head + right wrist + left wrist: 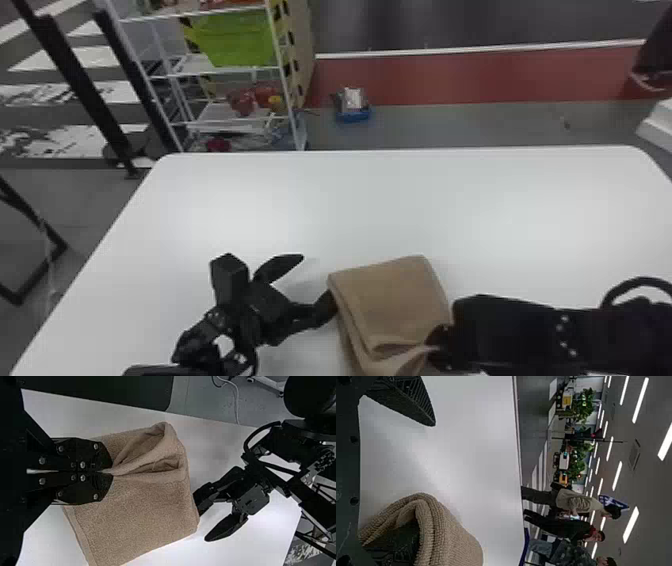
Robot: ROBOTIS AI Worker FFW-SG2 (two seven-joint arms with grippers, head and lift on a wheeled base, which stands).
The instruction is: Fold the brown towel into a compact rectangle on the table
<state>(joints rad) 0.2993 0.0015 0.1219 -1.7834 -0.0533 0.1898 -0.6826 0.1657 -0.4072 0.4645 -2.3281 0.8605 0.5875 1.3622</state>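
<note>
The brown towel [392,300] lies folded in layers near the table's front edge. Left of it, my left gripper [316,282] is open, one finger at the towel's left side and the other standing apart over the table. In the left wrist view the towel [451,538] wraps over one finger of my left gripper [415,475], its tip hidden inside the fold. From the right, my right gripper [434,345] holds the towel's near right part. The right wrist view has the right gripper [107,471] shut on a pinched edge of the towel [138,514], beside a raised, gaping fold.
The white table [320,200] extends beyond the towel to its far edge. Behind it stand a wire shelf [225,72] with a green bin [235,40] and a small blue box [352,112] on the floor.
</note>
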